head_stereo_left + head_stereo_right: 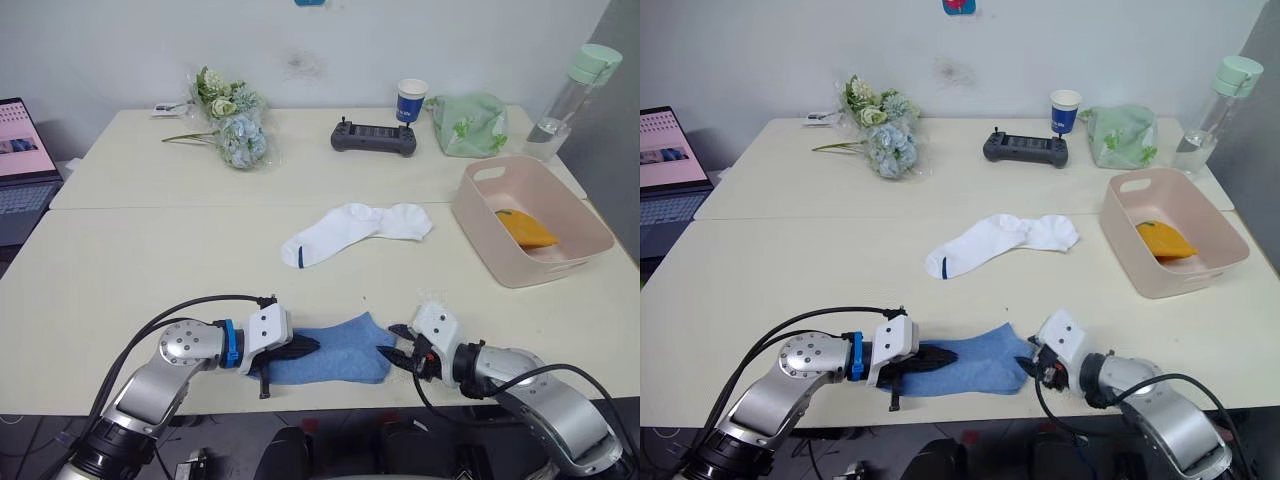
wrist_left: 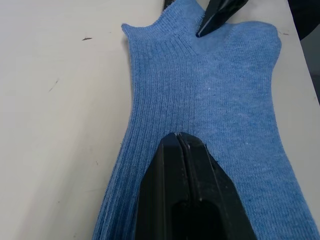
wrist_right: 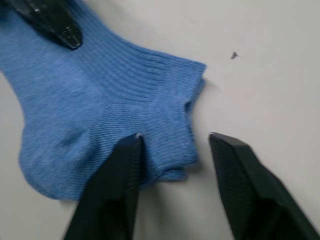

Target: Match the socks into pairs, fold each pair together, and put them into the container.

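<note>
A light blue ribbed fabric ankle sock (image 1: 335, 350) lies flat near the lower edge of the frame, at the front edge of the cream tabletop (image 1: 150, 270). The left hand (image 1: 303, 346) rests on its left end with both black fingers pressed together, lying on top of the fabric; whether any cloth is pinched between them cannot be told. The right hand (image 3: 172, 145) sits at the sock's right end with its fingers spread apart, one finger (image 3: 127, 150) on the fabric at the cuff and the other on the bare tabletop just beside it, gripping nothing.

Above the blue sock, at mid-frame, two white fabric ankle socks (image 1: 355, 230) lie overlapping. At right of the frame stands the pale pink rectangular plastic tub (image 1: 480, 215), with a mustard-orange folded sock bundle (image 1: 525, 228) inside it.

Further back, along the upper part of the frame, lie a bunch of pale blue artificial flowers (image 1: 235, 125), a dark grey handheld controller (image 1: 374, 137), a blue-and-white paper cup (image 1: 411, 100), a pale green cloth bag (image 1: 470, 124) and a clear bottle with a mint-green lid (image 1: 572, 90).
</note>
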